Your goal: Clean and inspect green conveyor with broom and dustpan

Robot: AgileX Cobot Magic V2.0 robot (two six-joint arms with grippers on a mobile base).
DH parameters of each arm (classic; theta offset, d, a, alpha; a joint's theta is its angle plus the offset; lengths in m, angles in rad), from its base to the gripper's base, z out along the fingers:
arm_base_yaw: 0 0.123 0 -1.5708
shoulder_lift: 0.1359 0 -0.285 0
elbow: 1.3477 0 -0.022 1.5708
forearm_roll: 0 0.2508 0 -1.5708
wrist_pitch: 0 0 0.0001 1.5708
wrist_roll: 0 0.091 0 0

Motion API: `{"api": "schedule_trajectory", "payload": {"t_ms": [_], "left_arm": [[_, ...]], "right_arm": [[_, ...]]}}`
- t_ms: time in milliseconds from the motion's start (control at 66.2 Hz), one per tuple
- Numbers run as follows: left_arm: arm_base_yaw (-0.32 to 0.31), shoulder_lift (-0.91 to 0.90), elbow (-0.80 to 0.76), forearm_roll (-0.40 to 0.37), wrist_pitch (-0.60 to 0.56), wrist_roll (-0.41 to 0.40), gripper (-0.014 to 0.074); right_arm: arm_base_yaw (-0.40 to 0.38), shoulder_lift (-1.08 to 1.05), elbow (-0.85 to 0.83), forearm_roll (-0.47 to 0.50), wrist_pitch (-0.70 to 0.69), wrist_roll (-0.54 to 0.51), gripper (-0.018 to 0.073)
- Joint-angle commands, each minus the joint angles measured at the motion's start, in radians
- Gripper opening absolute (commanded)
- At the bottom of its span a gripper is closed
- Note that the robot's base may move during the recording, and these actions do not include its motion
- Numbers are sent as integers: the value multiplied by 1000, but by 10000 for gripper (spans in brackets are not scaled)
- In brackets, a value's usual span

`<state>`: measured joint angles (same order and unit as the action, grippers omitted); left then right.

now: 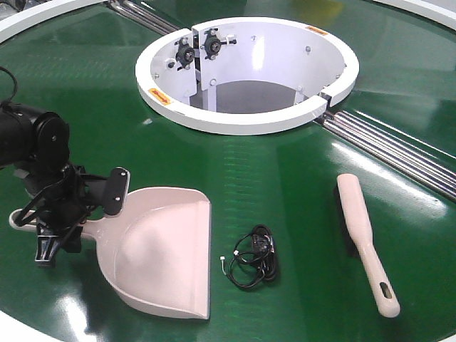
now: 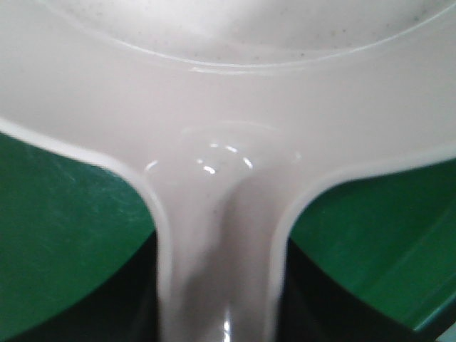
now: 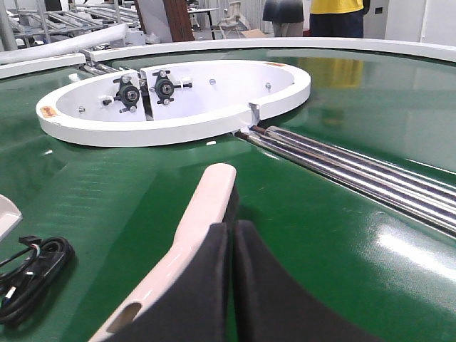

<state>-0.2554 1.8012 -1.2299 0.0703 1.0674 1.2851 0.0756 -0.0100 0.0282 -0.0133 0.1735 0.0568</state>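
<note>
Dustpan (image 1: pixel 160 249) handle sits between left gripper (image 1: pixel 75 221) jaws, grip unclear.

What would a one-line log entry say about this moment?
left claw: shut on dustpan handle | right claw: shut, empty, near broom | cable: on conveyor

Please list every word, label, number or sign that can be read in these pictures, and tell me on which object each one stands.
Orange sticker on the far rim of the white ring-shaped central opening: too small to read.
Second orange sticker on its left rim: blurred, unreadable.
Beige-pink plastic dustpan, beige-pink hand broom: no text visible.
</note>
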Motion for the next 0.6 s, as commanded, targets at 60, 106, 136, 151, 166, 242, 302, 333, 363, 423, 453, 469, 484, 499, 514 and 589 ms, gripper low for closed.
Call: {"api": "schedule_trajectory", "payload": {"t_ms": [60, 106, 136, 151, 166, 242, 302, 333, 363, 423, 453, 469, 484, 499, 514, 589], "left_arm": [[-7, -48, -27, 5, 17, 3, -6], [-7, -48, -27, 5, 17, 3, -6], [-7, -48, -27, 5, 17, 3, -6], [-7, -48, -27, 5, 17, 3, -6], [-7, -48, -27, 5, 17, 3, -6], [-7, -48, -27, 5, 17, 3, -6], [-7, -48, -27, 4, 17, 3, -6], [-7, -48, -27, 4, 17, 3, -6], [-7, -48, -27, 5, 17, 3, -6], [-7, -48, -27, 5, 17, 3, -6], [-7, -48, -27, 5, 17, 3, -6], [-7, -48, -27, 4, 17, 3, -6], [-7, -48, -27, 4, 17, 3, -6], [-7, -48, -27, 4, 17, 3, -6], [-7, -48, -27, 4, 17, 3, -6], [-7, -48, -27, 4, 17, 3, -6]], "right_arm": [[0, -17, 18, -2, -80, -7, -5], [0, -17, 18, -2, -80, -7, -5], [0, -17, 18, -2, -84, -7, -5], [0, -17, 18, -3, -89, -7, -5], [0, -17, 18, -3, -96, -7, -5], [0, -17, 17, -4, -184, -3, -5], [0, -17, 8, -3, -265, -2, -5], [0, -17, -3, -3, -278, -2, -5], [0, -17, -20, -3, -283, -2, -5], [0, -5, -77, -3, -262, -3, -5], [0, 9, -103, -3, -246, -3, -5], [0, 18, -121, -3, -233, -3, -5], [0, 28, -150, -2, -211, -1, -5], [0, 39, -170, 0, -194, 1, -5], [0, 57, -191, 4, -174, 4, -5], [0, 134, -309, 27, -61, 9, -5]]}}
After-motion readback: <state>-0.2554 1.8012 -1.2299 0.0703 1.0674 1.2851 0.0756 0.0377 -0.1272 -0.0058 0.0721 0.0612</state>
